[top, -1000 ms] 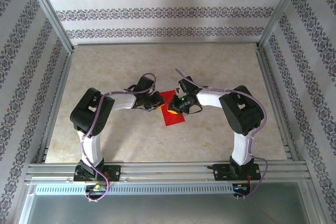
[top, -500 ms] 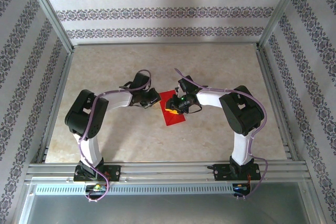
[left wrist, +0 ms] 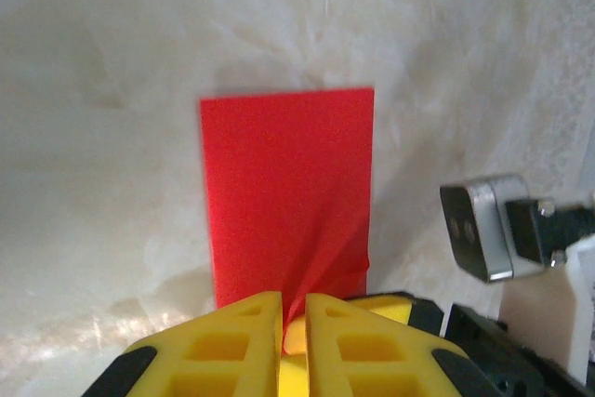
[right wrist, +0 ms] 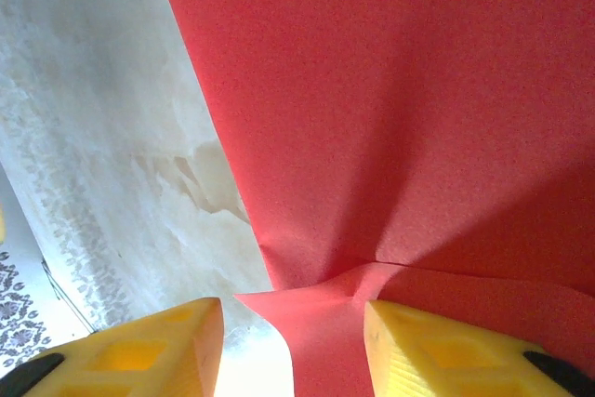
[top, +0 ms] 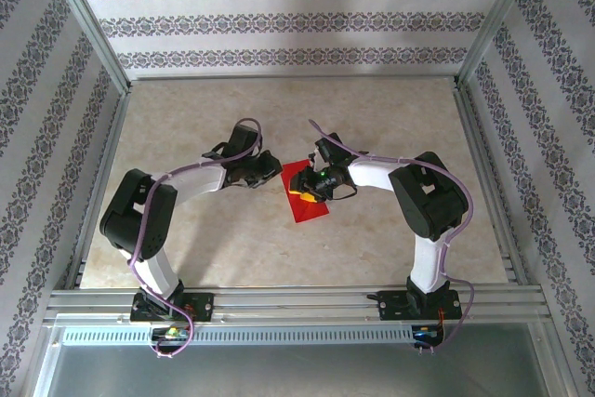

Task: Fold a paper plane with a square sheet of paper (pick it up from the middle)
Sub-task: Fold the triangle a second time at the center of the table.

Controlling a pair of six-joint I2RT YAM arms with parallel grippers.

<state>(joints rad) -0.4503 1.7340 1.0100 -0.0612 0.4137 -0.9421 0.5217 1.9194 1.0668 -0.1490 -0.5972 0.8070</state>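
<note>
The red paper (top: pixel 311 208) is laid mid-worktop (top: pixel 390 118). From the left wrist, its edge is seen clear of the nearly closed left pincer (left wrist: pixel 294 309). From the right wrist, the right pincer (right wrist: pixel 293 323) is seen spread wide around a puckered edge.

Left claw (left wrist: pixel 293 306) and right claw (right wrist: pixel 288 323) meet at the square sheet of paper (left wrist: pixel 288 183)

A beige marbled tabletop (top: pixel 279 109) is enclosed on three sides by walls papered in white with bands of purple floral pattern (top: pixel 279 20). Silver aluminium frame posts (top: pixel 90 25) are fitted at the rear corners. The scene is evenly lit.
</note>
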